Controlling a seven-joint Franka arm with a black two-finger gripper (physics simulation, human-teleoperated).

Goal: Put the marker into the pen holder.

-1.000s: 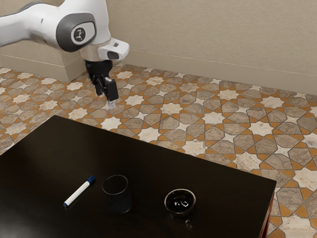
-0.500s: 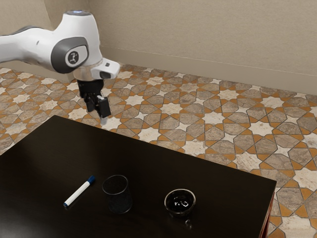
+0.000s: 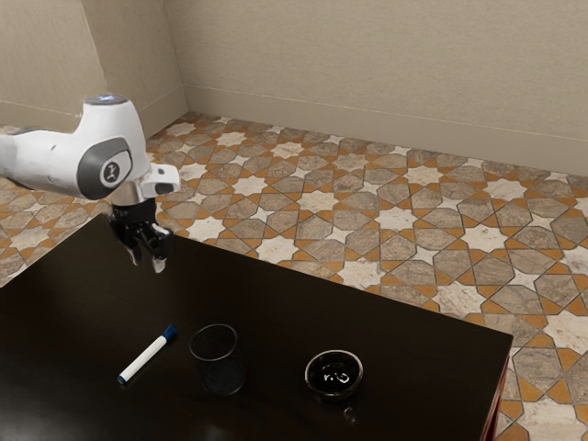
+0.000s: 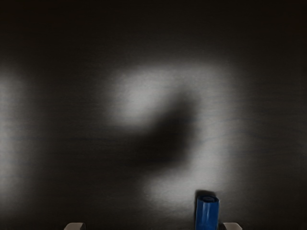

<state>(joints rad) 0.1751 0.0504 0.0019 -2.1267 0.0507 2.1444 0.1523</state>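
Centring the empty, widely spread black two-finger gripper (image 3: pixel 147 262) over the slim white blue-capped plastic marker (image 3: pixel 147 356).
From near the surface's (image 3: pixel 276 299) far corner, straddle the barrel (image 3: pixel 139 364) evenly, then descend.

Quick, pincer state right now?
Pincer: open, holding nothing; the marker lies on the table below.

Looks like a home interior, exact room unclear. Star-patterned tile floor (image 3: pixel 413 216) in orange, brown and cream; beige walls (image 3: pixel 367 64) with matching baseboard (image 3: pixel 367 142); dark, glossy table (image 3: pixel 266 299), faint wood grain in wrist view.
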